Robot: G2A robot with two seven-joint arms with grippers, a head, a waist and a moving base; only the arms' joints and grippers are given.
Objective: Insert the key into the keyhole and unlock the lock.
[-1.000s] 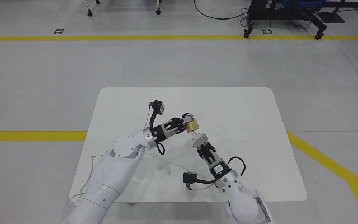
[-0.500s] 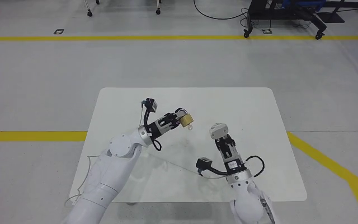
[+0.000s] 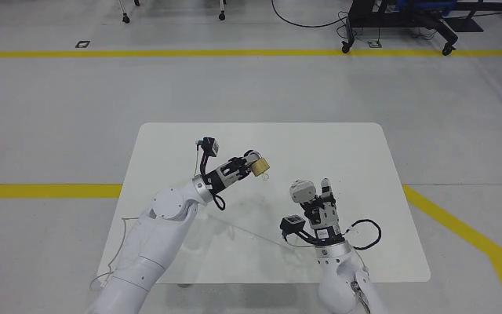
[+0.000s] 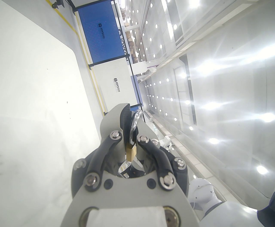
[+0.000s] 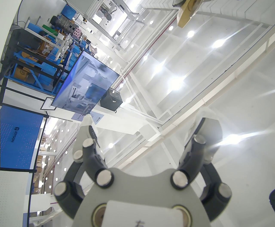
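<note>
From above: saw the left gripper (image 3: pixel 251 167) shut tight on a brass padlock (image 3: pixel 260 166). Held it clear of the table (image 3: pixel 353 149), about midway between the left and right edges and somewhat nearer the far edge. Found the right gripper (image 3: pixel 314 189) over the table too, closer to the right edge and the near edge, well apart from the padlock. Pointed upward, spread wide, with nothing held.

From the left wrist: saw the left gripper (image 4: pixel 131 123) closed around the padlock (image 4: pixel 131 151), with the shackle pinched between the two fingers (image 4: pixel 116 120). Noted the silver shackle (image 4: pixel 136 117) poking out past the fingertips. Made out the table (image 4: pixel 32 96) beyond, with one rounded corner, and blue and white boards (image 4: pixel 107 43) past its edge.

From the right wrist: saw the right gripper (image 5: pixel 148 131) wide open, fingers (image 5: pixel 89 131) far apart and gripping nothing. Caught the padlock (image 5: pixel 184 15) farther off, beyond the fingertips. Noted a large screen (image 5: pixel 86 86) in the room behind.
</note>
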